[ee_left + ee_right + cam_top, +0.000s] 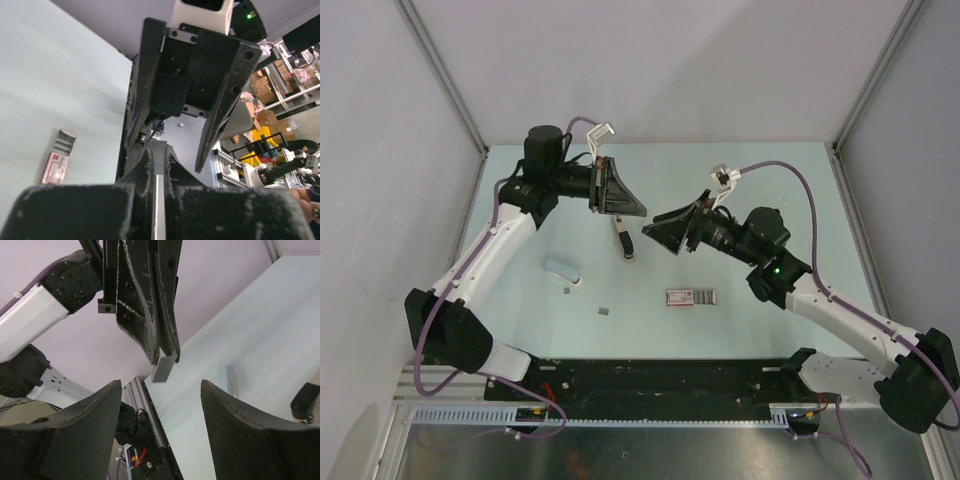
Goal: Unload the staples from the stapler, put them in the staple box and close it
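The stapler (pixel 624 241), narrow with a pale upper part and a dark lower end, lies on the table just below and between the two grippers. A dark rounded end at the right edge of the right wrist view (pixel 305 400) may be part of it. My left gripper (pixel 642 211) is shut on a thin silvery-grey strip (pixel 159 200). The strip's grey end sticks out past the fingertips (pixel 165 369); I cannot tell if it is staples. My right gripper (pixel 660 236) is open and empty (pixel 160 385), facing the left one close by, its fingers (pixel 220 100) spread.
A flat red-and-white box (pixel 691 296) lies nearer the front, also seen in the left wrist view (pixel 57 162). A pale bluish piece (pixel 562 270) lies at the left, with two small grey bits (pixel 604 311) near it. Grey walls enclose the table.
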Controlling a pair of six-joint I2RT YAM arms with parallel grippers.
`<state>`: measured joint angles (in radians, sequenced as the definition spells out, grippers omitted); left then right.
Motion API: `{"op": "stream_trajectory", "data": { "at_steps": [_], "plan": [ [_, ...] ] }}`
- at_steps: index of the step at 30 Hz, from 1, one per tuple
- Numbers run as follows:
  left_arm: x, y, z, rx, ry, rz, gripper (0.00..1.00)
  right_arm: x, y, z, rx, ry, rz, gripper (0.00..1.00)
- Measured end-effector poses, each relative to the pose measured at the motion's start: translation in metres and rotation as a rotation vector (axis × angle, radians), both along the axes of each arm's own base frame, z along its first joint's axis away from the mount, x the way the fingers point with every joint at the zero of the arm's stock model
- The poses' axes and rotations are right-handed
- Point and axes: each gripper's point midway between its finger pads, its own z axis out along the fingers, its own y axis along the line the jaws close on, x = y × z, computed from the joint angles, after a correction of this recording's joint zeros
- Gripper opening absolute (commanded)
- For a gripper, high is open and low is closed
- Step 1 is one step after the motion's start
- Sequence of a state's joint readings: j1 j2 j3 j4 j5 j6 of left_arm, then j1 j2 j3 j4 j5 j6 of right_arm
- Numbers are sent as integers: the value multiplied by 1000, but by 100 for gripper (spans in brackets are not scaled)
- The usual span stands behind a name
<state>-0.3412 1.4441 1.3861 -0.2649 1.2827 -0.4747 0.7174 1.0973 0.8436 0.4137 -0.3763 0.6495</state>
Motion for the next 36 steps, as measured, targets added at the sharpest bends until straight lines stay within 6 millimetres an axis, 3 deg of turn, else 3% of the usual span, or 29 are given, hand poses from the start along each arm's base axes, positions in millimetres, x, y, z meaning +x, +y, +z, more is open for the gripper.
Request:
{"op": "stream_trajectory", "data": {
  "at_steps": [8,19,30,36],
  "plan": [
    [-13,-8,9,-22,19,-58,0,0,11,6,55,3,32,54],
    [-15,-7,6,-25,23,-57,0,0,16,9,93,26,45,26],
    [-15,-5,7,-29,19,-57,0,-2,18,9,98,35,42,27],
    [-14,-3,7,-30,18,-55,0,-2,19,9,100,37,34,38]
  ]
}}
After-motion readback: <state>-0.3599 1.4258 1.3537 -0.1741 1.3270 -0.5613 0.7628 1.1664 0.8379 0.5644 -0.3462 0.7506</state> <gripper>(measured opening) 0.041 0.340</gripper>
